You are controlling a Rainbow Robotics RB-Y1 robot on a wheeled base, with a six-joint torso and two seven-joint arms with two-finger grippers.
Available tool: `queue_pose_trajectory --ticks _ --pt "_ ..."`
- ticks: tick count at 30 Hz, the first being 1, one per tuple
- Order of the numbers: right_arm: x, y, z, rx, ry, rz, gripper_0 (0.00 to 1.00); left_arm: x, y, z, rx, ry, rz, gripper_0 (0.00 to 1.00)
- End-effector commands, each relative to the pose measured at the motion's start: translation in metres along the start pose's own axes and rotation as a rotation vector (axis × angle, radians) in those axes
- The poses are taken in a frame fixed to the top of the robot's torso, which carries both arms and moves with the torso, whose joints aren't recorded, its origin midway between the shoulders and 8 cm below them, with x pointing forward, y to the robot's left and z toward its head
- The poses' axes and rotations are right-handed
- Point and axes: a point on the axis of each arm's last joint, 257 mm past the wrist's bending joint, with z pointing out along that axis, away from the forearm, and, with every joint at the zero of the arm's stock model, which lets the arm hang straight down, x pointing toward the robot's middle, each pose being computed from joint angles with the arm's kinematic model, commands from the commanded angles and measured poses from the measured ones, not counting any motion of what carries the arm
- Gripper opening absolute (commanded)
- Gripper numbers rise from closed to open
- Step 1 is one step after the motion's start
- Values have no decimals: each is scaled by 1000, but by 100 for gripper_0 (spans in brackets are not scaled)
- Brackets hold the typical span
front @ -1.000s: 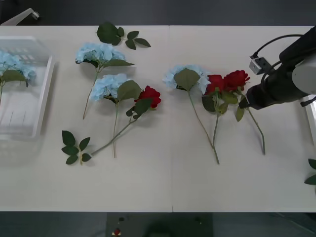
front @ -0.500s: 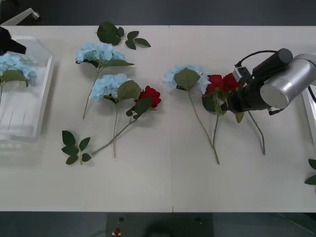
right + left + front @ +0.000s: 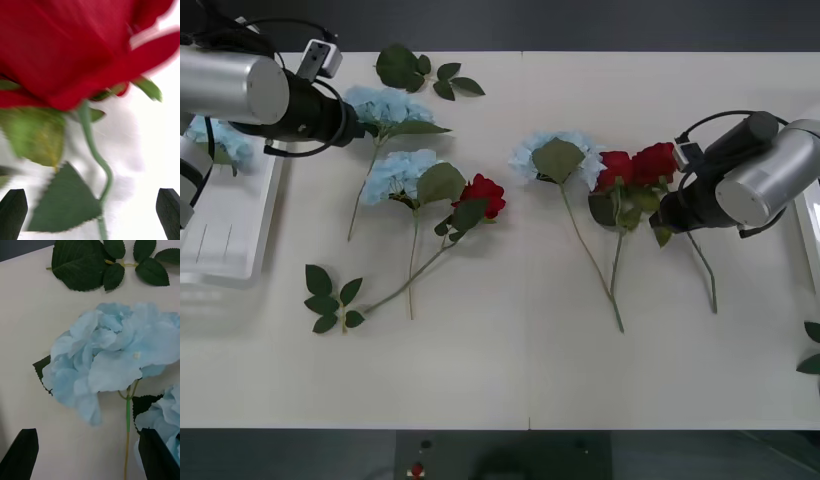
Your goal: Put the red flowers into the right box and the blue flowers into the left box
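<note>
On the pale cream counter [image 3: 510, 370] the right gripper [image 3: 667, 213] sat low at the three o'clock side, its black fingers [image 3: 13, 212] spread open, one on either side of the thin green stem just under the bloom of the rightmost of the deep-red artificial roses [image 3: 658, 160]; in the right wrist view that bloom [image 3: 75, 48] loomed very close, with its stem curving down between the two finger tips and touching neither. A second red rose [image 3: 616, 168] lay just beside it toward nine o'clock, against a pale sky-blue fluffy flower cluster [image 3: 555, 157] with one big green leaf, and a third red rose [image 3: 483, 193] lay near the middle of the counter, its stem running toward seven o'clock. The left gripper [image 3: 358, 124] hovered at about ten o'clock, its black fingers [image 3: 22, 453] also open, just at the edge of the uppermost blue cluster [image 3: 383, 106]; the left wrist view showed that cluster [image 3: 108, 356] lying on the counter ahead of the parted fingers. Another blue cluster [image 3: 405, 172] lay just below it. The white translucent slatted plastic basket [image 3: 260, 225] stood at the nine o'clock edge with a blue cluster [image 3: 232, 142] inside it, partly hidden by the left arm. The rim of a white plastic tray [image 3: 810, 235] showed at the three o'clock edge. Loose dark green leaf sprigs lay at twelve o'clock [image 3: 420, 70] and at seven o'clock [image 3: 330, 297].
</note>
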Motion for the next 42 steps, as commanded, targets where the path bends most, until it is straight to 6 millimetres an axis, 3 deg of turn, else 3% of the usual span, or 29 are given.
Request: queue_pose_trajectory --ticks 1,7,20,21,23,24,25,26,28,29,33,37,42 --pt "-8 -8 -4 8 -15 -14 100 -13 -4 11 -19 -54 -9 77" --pt "-6 -9 -3 11 -12 -27 100 3 -12 38 -26 -65 -15 77" --pt "-1 -14 4 23 -20 -73 100 25 -37 68 -29 -70 21 77" --pt "-1 -14 4 24 -21 -78 93 27 -39 71 -29 -71 21 77" --pt "-1 -15 4 26 -21 -81 80 29 -40 73 -31 -70 24 57" --pt "-1 -15 4 26 -21 -82 63 30 -39 73 -35 -68 28 27" --pt "-1 -16 4 28 -21 -83 56 30 -38 73 -37 -68 30 15" --pt "-1 -16 4 28 -21 -86 31 30 -39 73 -37 -69 34 0" --pt "-1 -17 4 31 -21 -85 5 28 -38 73 -40 -73 36 0" --pt "-1 -17 4 31 -21 -89 0 27 -38 72 -40 -76 39 0" --pt "-1 -19 4 34 -21 -98 0 11 -29 65 -54 -103 46 0" --pt "-6 -21 2 43 -31 -112 0 -13 -13 43 -62 -131 30 0" --pt "-38 -28 -16 39 -69 -76 0 -59 15 -16 -63 -162 -3 0"
